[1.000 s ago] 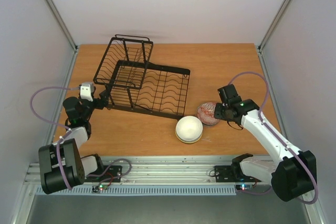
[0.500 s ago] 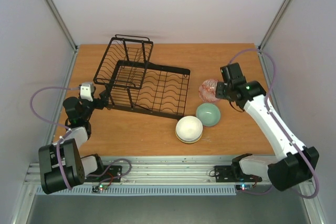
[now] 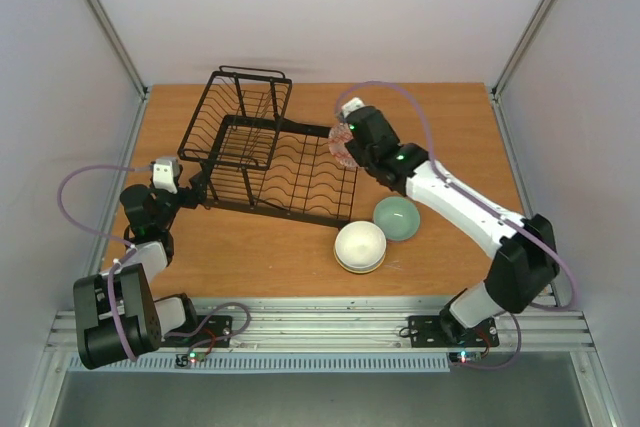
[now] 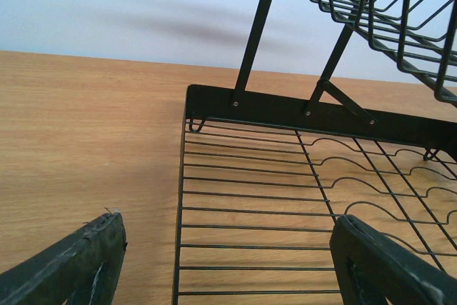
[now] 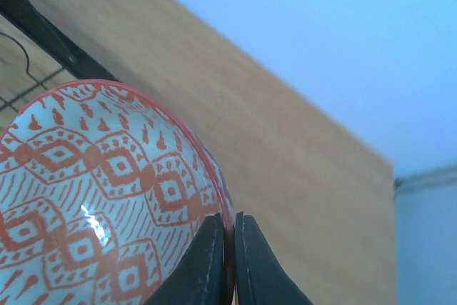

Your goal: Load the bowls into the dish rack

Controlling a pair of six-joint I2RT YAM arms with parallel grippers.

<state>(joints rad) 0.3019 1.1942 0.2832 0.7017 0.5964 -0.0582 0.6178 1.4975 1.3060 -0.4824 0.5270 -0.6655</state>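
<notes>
While the right gripper pinched the rim of the red-and-white bowl over the far right corner of the dish rack, the left gripper stood wide at the rack's other end. I judged the bowl needed lowering edgewise between two wavy wires.

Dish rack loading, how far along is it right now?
Done: nothing yet; the dish rack holds no bowl. In hand: the right gripper is shut on the rim of the red-and-white bowl, held up at the rack's right end. The left gripper is open at its left end. Left: placing that bowl, plus the green bowl and two stacked pale bowls on the table.
</notes>
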